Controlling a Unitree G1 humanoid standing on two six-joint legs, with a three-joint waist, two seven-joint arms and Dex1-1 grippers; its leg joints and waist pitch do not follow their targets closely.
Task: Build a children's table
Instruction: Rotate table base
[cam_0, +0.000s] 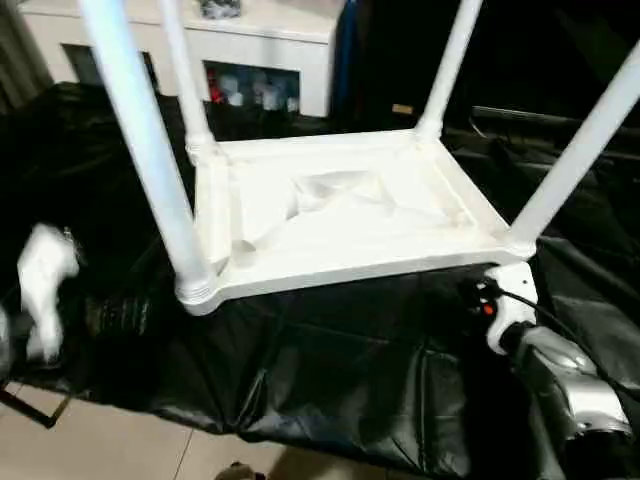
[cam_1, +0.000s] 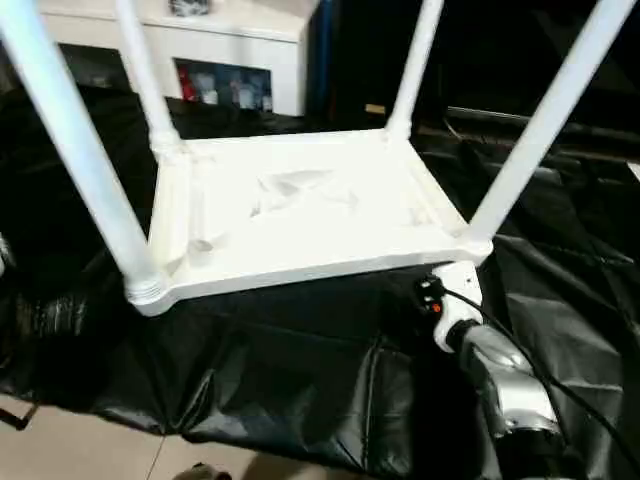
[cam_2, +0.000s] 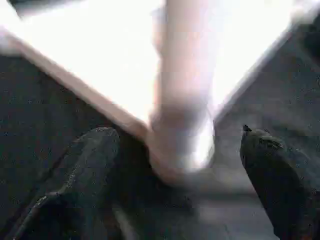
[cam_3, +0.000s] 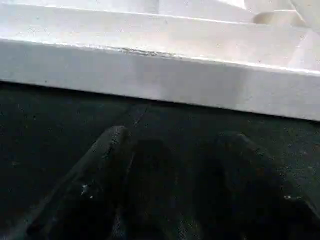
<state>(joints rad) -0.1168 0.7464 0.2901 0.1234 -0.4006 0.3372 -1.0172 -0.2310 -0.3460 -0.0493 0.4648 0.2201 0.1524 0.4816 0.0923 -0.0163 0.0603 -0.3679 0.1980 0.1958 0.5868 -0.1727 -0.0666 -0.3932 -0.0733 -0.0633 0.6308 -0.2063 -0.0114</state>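
Observation:
The children's table stands upside down on the black sheet, its white tabletop (cam_0: 340, 215) with the ribbed underside facing up. Legs rise from all its corner sockets: near left (cam_0: 150, 170), far left (cam_0: 185, 80), far right (cam_0: 448, 65) and near right (cam_0: 580, 150). My left gripper (cam_2: 177, 135) is open wide, its fingers (cam_2: 95, 160) apart to the left of the near left leg's base (cam_2: 182, 145) without touching it. My right gripper (cam_3: 175, 145) is open and low on the sheet, just short of the tabletop's front edge (cam_3: 160, 80), below the near right corner; its wrist (cam_0: 512, 305) is white.
A black sheet (cam_0: 330, 370) covers the work surface and drops at the front to a tiled floor (cam_0: 100, 445). A white cabinet (cam_0: 250, 50) with glass-fronted doors stands at the back. A black cable (cam_0: 560, 325) runs along my right forearm.

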